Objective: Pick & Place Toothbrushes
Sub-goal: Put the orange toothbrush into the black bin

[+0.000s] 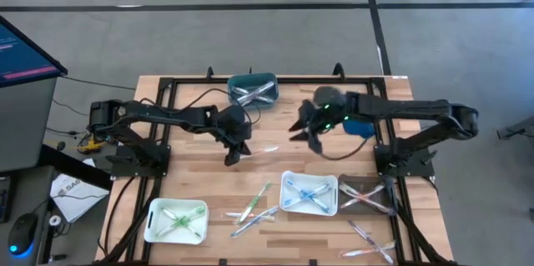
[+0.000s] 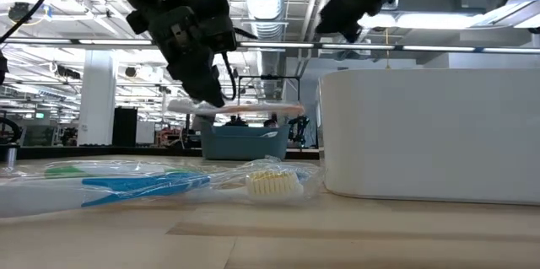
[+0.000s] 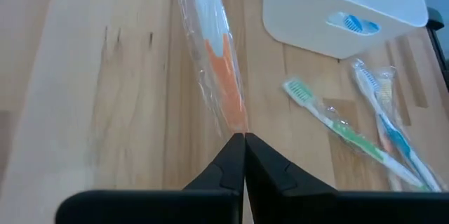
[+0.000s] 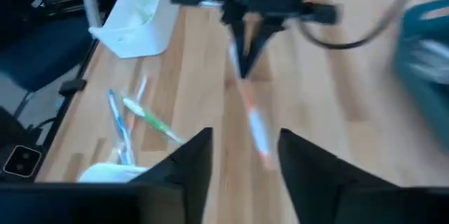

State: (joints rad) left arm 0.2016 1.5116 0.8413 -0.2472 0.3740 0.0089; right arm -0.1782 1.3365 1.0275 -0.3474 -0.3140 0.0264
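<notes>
Two hands are up over the middle of your worktop point(image 1: 200, 183). Your left hand point(image 1: 233, 154) has its fingers pressed together on one end of a wrapped orange-and-white toothbrush point(image 3: 217, 69), which reaches out level from the fingertips above the wood; the low view shows it held clear of the surface. Your right hand point(image 1: 312, 135) hangs just across from it, fingers point(image 4: 189, 161) apart and gripping nothing, with the brush's free end pointing toward the gap between them.

Around them you have four trays: a teal one point(image 1: 252, 88) at the far edge with brushes in it, a white one point(image 1: 176, 220) near the front left holding green brushes, a white one point(image 1: 309, 193) holding blue brushes, and a dark one point(image 1: 365, 194) beside that. Loose brushes lie on the wood between the two white trays, a green one point(image 1: 254, 203) among them, and more lie point(image 1: 367, 241) in front of the dark tray.
</notes>
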